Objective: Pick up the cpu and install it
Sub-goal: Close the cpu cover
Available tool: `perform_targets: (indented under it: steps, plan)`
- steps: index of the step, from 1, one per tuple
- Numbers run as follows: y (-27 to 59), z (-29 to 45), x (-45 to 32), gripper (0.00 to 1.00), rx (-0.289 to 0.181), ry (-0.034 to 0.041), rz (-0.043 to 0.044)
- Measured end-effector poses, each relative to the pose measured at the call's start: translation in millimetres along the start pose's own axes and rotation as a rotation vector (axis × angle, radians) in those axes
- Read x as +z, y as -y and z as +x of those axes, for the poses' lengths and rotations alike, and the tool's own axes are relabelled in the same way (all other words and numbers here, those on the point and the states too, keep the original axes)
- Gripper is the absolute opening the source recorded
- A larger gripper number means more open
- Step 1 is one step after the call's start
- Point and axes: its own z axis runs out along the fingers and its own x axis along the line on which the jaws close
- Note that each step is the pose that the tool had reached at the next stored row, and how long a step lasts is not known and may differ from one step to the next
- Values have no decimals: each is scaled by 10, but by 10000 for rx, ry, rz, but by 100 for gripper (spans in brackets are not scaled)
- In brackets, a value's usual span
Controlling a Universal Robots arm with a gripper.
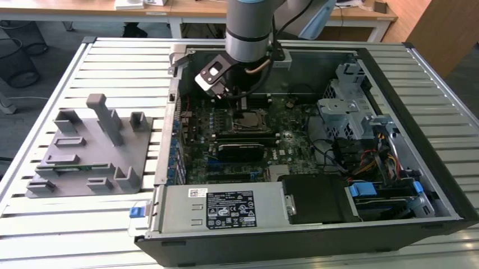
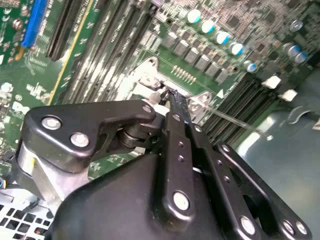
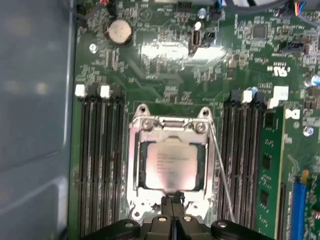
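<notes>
Closest in, the gripper [image 3: 172, 201] has its two black fingers [image 2: 176, 112] pressed together with nothing between them, the tips hanging just over the near edge of the socket frame [image 3: 134, 165]. Inside that frame the cpu [image 3: 172, 165] lies flat and square, silver top up, so I judge the picking and placing as done. The thin lever [image 3: 222, 172] beside the socket runs off at a slant rather than lying tucked along the frame (I cannot tell whether it is latched), so locking the chip down may be what is left. Around the socket spread the memory slots [image 3: 97, 160] and the green motherboard [image 3: 165, 75]. Further out, in the exterior view, the arm [image 1: 250, 28] drops nearly straight down into the open computer case [image 1: 430, 129], wrist canted, gripper low over the board. Beyond, toward the exterior view's left, a grey fixture plate [image 1: 82, 162] sits on the slatted table [image 1: 75, 224], well apart from the case's contents.
</notes>
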Motion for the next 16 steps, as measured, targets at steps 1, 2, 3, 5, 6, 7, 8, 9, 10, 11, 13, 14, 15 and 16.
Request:
perform_targets:
  steps: [1, 2, 3, 5, 6, 7, 8, 9, 10, 11, 13, 14, 15, 16]
  plan:
    - [-28, -4, -1, 11, -1, 1, 20]
    - [-52, -9, -3, 11, 0, 0, 37]
    - [-74, -11, -3, 11, 1, -1, 52]
    - [-109, -13, -5, 11, 0, -1, 69]
    - [-120, -13, -5, 11, 1, -1, 72]
    - [-134, -13, -5, 11, 1, -1, 75]
    - [-150, -14, -6, 11, 1, -1, 78]
    - [-166, -14, -6, 11, 1, -2, 82]
    - [-185, -15, -7, 11, 1, -3, 86]
    - [-205, -15, -7, 11, 1, -2, 91]
    - [-235, -17, -9, 11, 1, -2, 97]
    - [-250, -17, -9, 11, 1, -2, 98]
    - [-263, -17, -9, 11, 1, -2, 100]
    - [-278, -18, -10, 11, 1, -3, 101]
